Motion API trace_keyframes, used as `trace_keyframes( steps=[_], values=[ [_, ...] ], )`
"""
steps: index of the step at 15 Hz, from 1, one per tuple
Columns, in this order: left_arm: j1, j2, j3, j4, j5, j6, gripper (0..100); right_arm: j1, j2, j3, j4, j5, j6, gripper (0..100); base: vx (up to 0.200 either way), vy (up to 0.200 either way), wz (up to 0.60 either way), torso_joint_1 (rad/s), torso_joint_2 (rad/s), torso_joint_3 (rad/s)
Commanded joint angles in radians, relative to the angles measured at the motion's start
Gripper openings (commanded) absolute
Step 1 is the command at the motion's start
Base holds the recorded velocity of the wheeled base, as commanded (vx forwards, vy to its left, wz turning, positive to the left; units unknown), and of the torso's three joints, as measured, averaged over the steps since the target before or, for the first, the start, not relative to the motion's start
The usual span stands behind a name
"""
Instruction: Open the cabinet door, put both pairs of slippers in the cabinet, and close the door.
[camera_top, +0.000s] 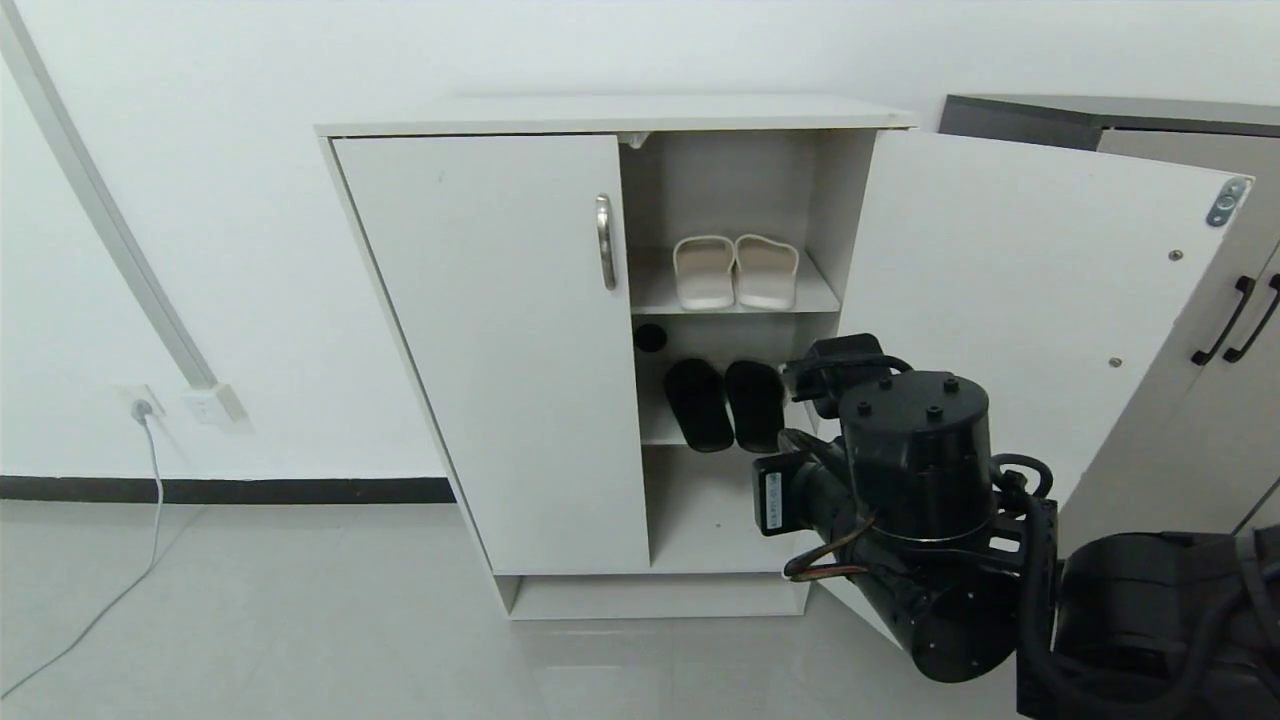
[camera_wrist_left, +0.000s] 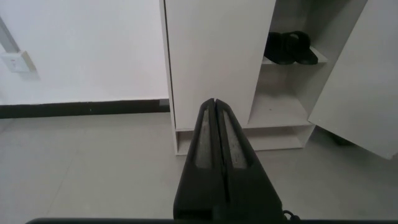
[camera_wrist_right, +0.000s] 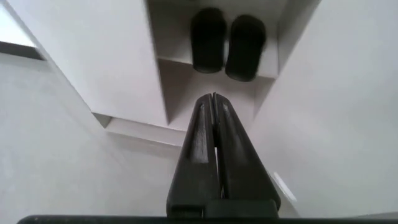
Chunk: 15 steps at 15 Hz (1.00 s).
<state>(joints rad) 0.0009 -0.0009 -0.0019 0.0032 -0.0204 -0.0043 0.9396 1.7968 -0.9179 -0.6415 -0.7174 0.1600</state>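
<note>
The right gripper (camera_wrist_right: 213, 101) rises from the bottom centre of the frame. Its two black fingers (camera_wrist_right: 200, 134) are pressed together, apparently with nothing between them. Beyond its tip, at the top centre, the pair of black slippers (camera_wrist_right: 227, 42) lies side by side on a shelf (camera_wrist_right: 177, 62) inside the cabinet (camera_wrist_right: 140, 129). The closed door (camera_wrist_right: 93, 56) fills the upper left and the open door (camera_wrist_right: 339, 112) the right side. Pale floor (camera_wrist_right: 62, 165) covers the lower left.

A white cable (camera_top: 160, 500) runs from a wall socket (camera_top: 142, 406) to the tiled floor (camera_top: 300, 640).
</note>
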Motion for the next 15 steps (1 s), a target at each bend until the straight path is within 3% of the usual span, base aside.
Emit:
trace_keyframes(
  steps=[1, 15],
  values=[
    [0.001, 0.001, 0.0, 0.0, -0.001, 0.0, 0, 0.002, 0.003, 0.001, -0.001, 0.001, 0.0, 0, 0.0, 0.0, 0.0, 0.0, 0.0, 0.0],
    [0.001, 0.001, 0.0, 0.0, 0.0, 0.0, 0, 0.002, 0.019, 0.01, 0.0, 0.001, -0.008, 0, 0.0, 0.0, 0.0, 0.0, 0.0, 0.0]
  ],
)
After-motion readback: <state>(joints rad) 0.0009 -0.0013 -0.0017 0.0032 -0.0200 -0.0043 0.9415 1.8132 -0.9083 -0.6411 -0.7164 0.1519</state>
